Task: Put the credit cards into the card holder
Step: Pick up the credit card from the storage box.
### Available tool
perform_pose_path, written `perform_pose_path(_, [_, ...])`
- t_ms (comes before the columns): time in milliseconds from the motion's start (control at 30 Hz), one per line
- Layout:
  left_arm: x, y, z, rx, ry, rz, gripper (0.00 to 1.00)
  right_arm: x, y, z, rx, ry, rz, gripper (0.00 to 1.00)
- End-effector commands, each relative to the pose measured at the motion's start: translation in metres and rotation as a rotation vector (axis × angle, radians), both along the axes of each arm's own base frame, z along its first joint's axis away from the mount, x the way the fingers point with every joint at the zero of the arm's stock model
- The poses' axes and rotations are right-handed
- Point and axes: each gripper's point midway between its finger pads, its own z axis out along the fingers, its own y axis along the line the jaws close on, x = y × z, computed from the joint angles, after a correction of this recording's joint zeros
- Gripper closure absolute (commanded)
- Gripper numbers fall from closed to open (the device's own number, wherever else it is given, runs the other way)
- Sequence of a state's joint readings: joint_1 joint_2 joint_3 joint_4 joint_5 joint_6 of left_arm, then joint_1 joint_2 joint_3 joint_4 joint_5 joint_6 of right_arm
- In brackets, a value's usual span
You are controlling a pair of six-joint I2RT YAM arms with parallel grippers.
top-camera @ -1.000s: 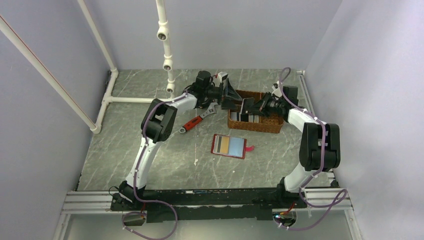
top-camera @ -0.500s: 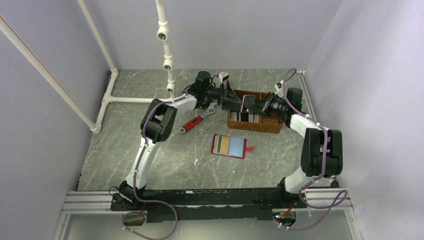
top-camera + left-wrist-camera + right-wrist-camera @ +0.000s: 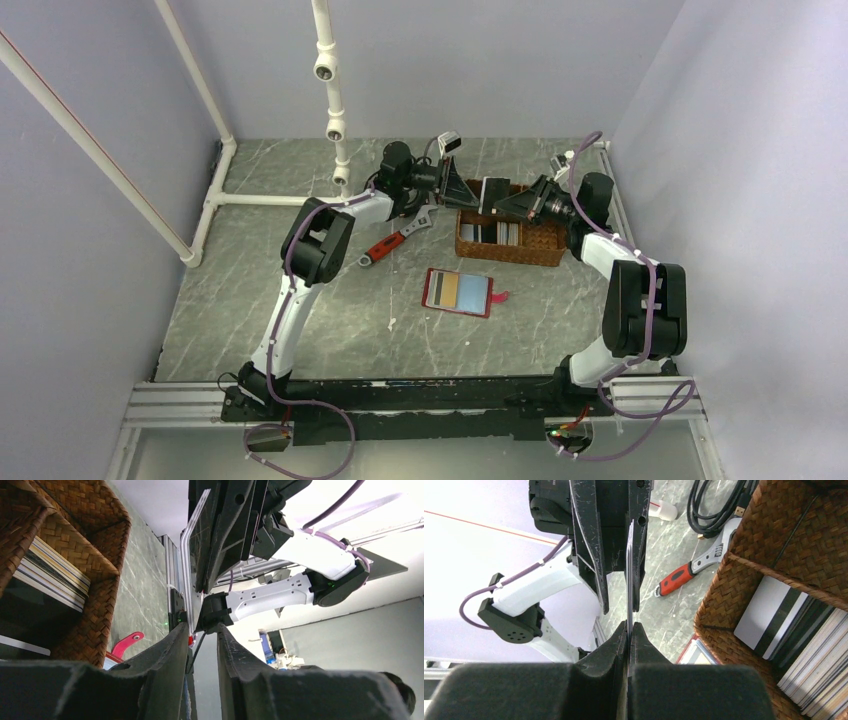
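Observation:
My right gripper [image 3: 503, 203] [image 3: 629, 626] is shut on a dark credit card [image 3: 494, 191] [image 3: 629, 580] and holds it upright above the brown wicker basket [image 3: 510, 257]. My left gripper [image 3: 476, 194] [image 3: 201, 627] faces it from the left. Its jaws are narrowed but still apart, and the free edge of the card [image 3: 192, 540] sits between them, close to one finger. More credit cards [image 3: 506, 233] [image 3: 774, 615] stand stacked in the basket. The dark-red card holder [image 3: 458, 291] lies open on the table in front of the basket, with a tan card and a pale card in it.
A red-handled wrench [image 3: 395, 240] [image 3: 684, 575] lies left of the basket, under the left arm. A white pipe frame [image 3: 330, 100] stands at the back left. A coiled black cable [image 3: 714, 505] lies behind the wrench. The basket's woven walls [image 3: 75, 555] are directly below both grippers.
My right gripper has lifted the card up and back out of the basket. My left gripper has drawn back a little, and its jaws have narrowed around the card's edge.

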State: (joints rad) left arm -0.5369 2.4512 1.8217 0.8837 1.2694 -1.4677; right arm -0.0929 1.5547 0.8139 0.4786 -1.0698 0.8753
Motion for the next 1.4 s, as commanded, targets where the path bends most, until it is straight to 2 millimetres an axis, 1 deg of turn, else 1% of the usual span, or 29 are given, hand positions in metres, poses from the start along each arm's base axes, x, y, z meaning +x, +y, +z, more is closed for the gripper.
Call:
perform_pose_path(0, [-0.010,0.006,0.037,-0.073,-0.117,-0.036,0.69,-0.003,0.001,0.022,0.009,-0.106,0.035,1.00])
perform_pose_path(100, [-0.009,0.005,0.034,-0.060,-0.111,-0.032,0.69,-0.003,0.002,0.023,0.015,-0.111,0.037,1.00])
perform_pose_path(267, [-0.007,0.003,0.031,-0.056,-0.099,-0.028,0.65,-0.005,0.003,0.024,0.018,-0.115,0.043,1.00])
perform_pose_path(400, [-0.008,-0.001,0.033,-0.065,-0.099,-0.035,0.66,-0.006,0.005,0.024,0.021,-0.115,0.053,1.00])
perform_pose_path(500, [-0.010,-0.004,0.034,-0.070,-0.097,-0.043,0.70,-0.007,0.007,0.025,0.026,-0.116,0.063,1.00])
perform_pose_path(567, [-0.011,-0.003,0.035,-0.075,-0.095,-0.042,0.79,-0.007,0.007,0.025,0.027,-0.115,0.065,1.00])
perform_pose_path(600, [-0.011,-0.003,0.035,-0.077,-0.094,-0.043,0.81,-0.007,0.007,0.025,0.027,-0.115,0.066,1.00])
perform_pose_path(800, [-0.011,-0.003,0.035,-0.074,-0.097,-0.038,0.85,-0.007,0.008,0.026,0.028,-0.115,0.067,1.00])
perform_pose_path(933, [-0.012,-0.005,0.036,-0.073,-0.095,-0.040,0.83,-0.007,0.009,0.026,0.028,-0.116,0.071,1.00])
perform_pose_path(1033, [-0.012,-0.006,0.036,-0.070,-0.092,-0.038,0.84,-0.007,0.010,0.025,0.027,-0.112,0.074,1.00])
perform_pose_path(1100, [-0.011,-0.006,0.035,-0.069,-0.087,-0.032,0.86,-0.007,0.011,0.026,0.027,-0.112,0.076,1.00])
perform_pose_path(1200, [-0.009,-0.007,0.035,-0.066,-0.083,-0.024,0.94,-0.007,0.010,0.025,0.019,-0.112,0.072,1.00])
perform_pose_path(1267, [-0.005,-0.003,0.035,-0.060,-0.087,-0.012,1.00,-0.005,0.008,0.020,-0.004,-0.105,0.059,0.91])
perform_pose_path(1300, [-0.002,0.001,0.035,-0.055,-0.092,-0.001,1.00,-0.004,0.006,0.017,-0.023,-0.094,0.043,0.90])
perform_pose_path(1367, [0.006,0.009,0.026,-0.022,-0.066,0.024,1.00,-0.002,0.003,0.010,-0.047,-0.069,0.026,0.90])
